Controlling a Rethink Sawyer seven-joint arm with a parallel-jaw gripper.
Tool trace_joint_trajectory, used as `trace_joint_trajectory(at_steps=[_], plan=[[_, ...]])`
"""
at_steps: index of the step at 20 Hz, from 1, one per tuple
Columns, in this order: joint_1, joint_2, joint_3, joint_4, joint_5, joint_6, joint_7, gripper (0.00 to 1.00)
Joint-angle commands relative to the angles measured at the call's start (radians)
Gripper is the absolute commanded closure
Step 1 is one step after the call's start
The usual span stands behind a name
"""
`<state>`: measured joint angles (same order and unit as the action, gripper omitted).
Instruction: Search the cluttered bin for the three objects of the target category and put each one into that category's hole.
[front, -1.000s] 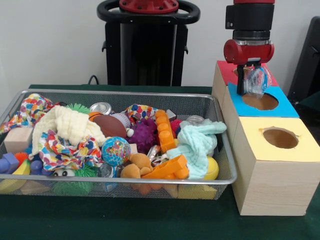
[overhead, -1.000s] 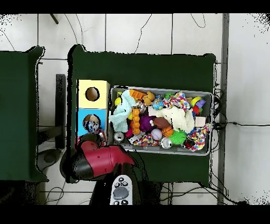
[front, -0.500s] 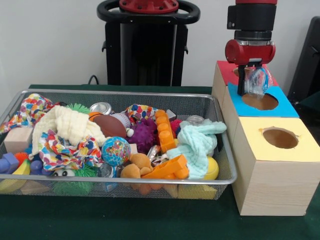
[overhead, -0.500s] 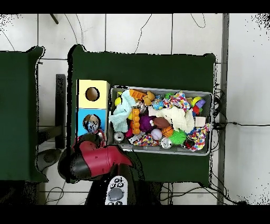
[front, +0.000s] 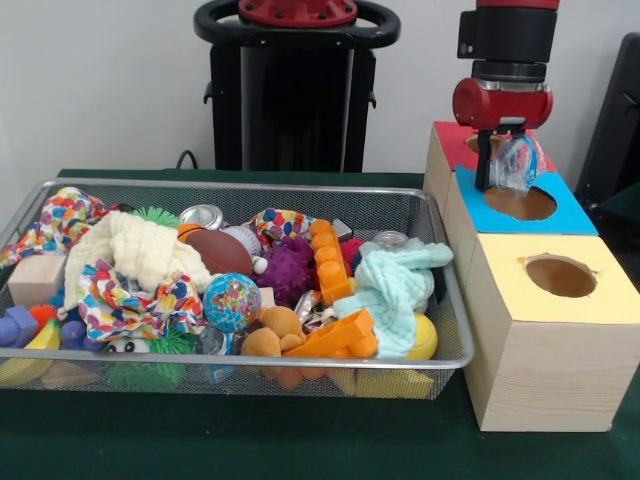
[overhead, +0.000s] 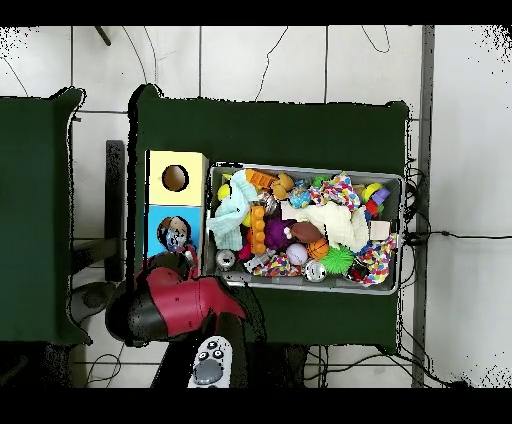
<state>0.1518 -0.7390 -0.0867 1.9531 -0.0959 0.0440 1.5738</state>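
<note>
Above the blue-topped box (front: 560, 215) the space is open on every side: the red-topped box (front: 452, 143) stands just behind it, the yellow-topped box (front: 555, 330) just in front, and the wire-mesh bin (front: 230, 368) sits beside all three, its thick rim close to the boxes' walls. The bin is crowded with toys, among them a globe-printed ball (front: 231, 301) and a pale green cloth (front: 396, 285). Since a second ago I have barely moved over the blue-topped box; nothing in the bin has shifted. My arm comes down, wrist slightly tilted, and my gripper (front: 505, 165) is closed on a crumpled piece of clear bluish plastic (front: 519, 160), which hangs just above the far rim of the round hole (front: 520, 203).
</note>
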Motion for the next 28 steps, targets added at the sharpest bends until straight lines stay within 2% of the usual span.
trace_joint_trajectory(at_steps=[1, 22, 23, 28], plan=[[0.004, 0.083, 0.029, -0.091, 0.071, 0.061, 0.194, 1.0], [-0.002, 0.087, 0.029, -0.084, 0.07, 0.079, 0.171, 1.0], [-0.003, 0.086, 0.031, -0.082, 0.069, 0.081, 0.17, 0.0], [-0.002, 0.085, 0.029, -0.084, 0.067, 0.096, 0.162, 0.0]])
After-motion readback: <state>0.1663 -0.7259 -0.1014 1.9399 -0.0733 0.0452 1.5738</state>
